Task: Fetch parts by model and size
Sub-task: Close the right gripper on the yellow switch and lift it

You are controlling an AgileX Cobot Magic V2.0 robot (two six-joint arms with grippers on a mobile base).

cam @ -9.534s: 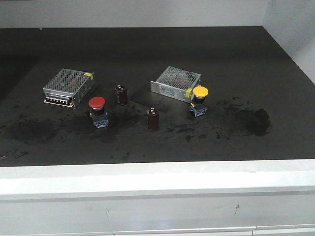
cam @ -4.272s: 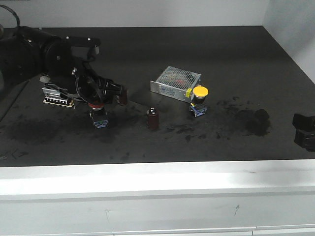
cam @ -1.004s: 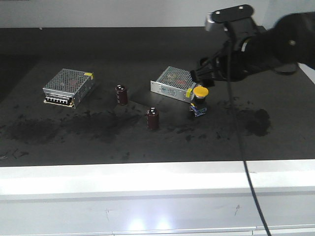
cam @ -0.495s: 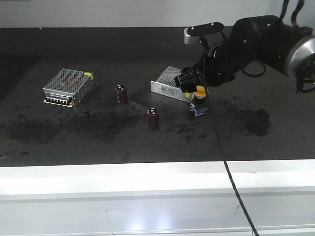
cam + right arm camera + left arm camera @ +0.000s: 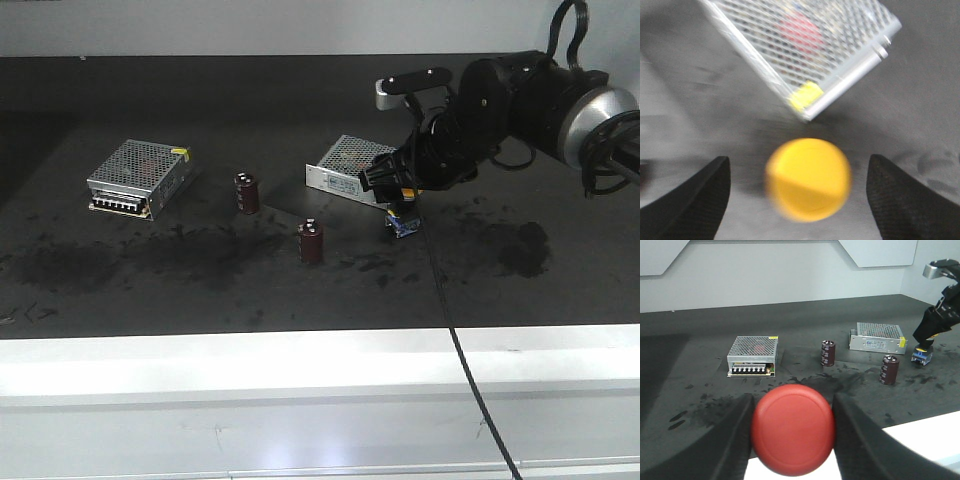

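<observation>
On the dark tabletop point(image 5: 560, 290), toward its right side, the yellow push-button switch point(image 5: 403, 224) stands upright just in front of the near corner of a silver perforated metal box point(image 5: 350, 165). The right arm point(image 5: 500, 100) reaches down over it. In the front view its black wrist hides most of the yellow cap, so mainly the blue-and-dark base shows.

The right wrist view is blurred. It shows the right gripper point(image 5: 797, 167) spread wide, with one black finger point(image 5: 690, 200) on each side of the cap. Bare tabletop shows between each finger and the cap, so they touch nothing.

The left gripper point(image 5: 792, 412), seen only in its own wrist view, is clamped on the red push-button switch point(image 5: 792, 432). The round red cap fills the gap between two dark fingers point(image 5: 725, 440), which press on it from both sides. The base is hidden under the cap. The switch is lifted clear of the tabletop.

A second metal box point(image 5: 140, 177) lies at the left. Two dark red capacitors point(image 5: 247, 193) point(image 5: 311, 242) stand upright between the boxes.
</observation>
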